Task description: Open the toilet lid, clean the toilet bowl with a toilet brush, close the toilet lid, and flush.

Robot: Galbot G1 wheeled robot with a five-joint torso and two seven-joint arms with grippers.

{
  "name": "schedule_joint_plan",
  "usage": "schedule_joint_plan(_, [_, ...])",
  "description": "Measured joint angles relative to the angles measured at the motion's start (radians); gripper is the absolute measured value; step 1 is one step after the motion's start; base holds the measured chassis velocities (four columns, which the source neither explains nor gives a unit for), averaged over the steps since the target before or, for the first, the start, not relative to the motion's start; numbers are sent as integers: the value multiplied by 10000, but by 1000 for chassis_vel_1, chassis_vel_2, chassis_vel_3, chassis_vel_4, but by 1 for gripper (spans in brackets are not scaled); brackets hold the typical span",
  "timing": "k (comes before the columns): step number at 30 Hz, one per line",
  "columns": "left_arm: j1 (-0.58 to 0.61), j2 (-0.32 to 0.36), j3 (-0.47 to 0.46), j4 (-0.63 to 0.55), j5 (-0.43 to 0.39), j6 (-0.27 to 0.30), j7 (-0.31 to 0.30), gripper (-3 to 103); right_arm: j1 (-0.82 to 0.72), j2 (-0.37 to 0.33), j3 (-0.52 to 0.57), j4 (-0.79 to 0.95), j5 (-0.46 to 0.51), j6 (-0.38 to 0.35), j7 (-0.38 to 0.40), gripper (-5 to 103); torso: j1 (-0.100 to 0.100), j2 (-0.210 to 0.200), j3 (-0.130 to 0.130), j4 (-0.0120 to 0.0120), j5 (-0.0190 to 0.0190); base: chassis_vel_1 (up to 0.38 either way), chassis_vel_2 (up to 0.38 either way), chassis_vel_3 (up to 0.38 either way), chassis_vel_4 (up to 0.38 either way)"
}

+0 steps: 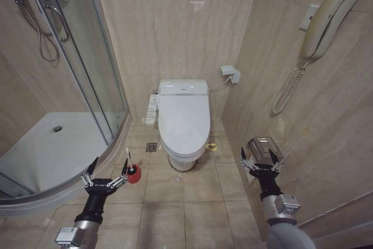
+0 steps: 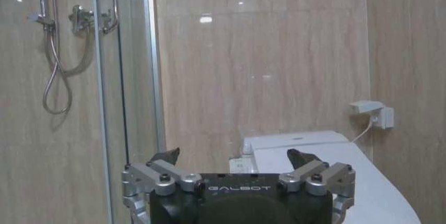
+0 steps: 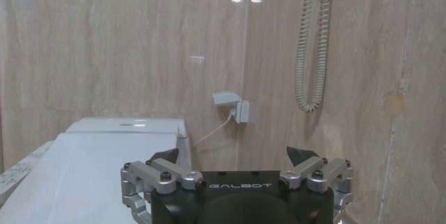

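While the toilet lid (image 1: 183, 116) lies closed over the toilet bowl (image 1: 185, 160) against the back wall, the left gripper (image 1: 106, 169) and right gripper (image 1: 260, 157) hover apart, fingers spread wide and empty. Just beside the left gripper, the toilet brush (image 1: 127, 159) stands in its red holder (image 1: 134, 174).

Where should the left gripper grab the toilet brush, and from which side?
Probably the upper handle of the toilet brush, coming from above: it stands upright in its red holder, head buried, stick free. The left gripper, jaws open, is beside it.
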Motion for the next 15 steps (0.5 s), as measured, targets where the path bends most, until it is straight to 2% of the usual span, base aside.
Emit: schedule_joint_plan(15, [0, 0, 0, 0, 0, 0, 0, 100, 0, 0, 0, -1, 0, 0, 0, 100, 0, 0, 0, 0, 0, 0, 0, 0, 0])
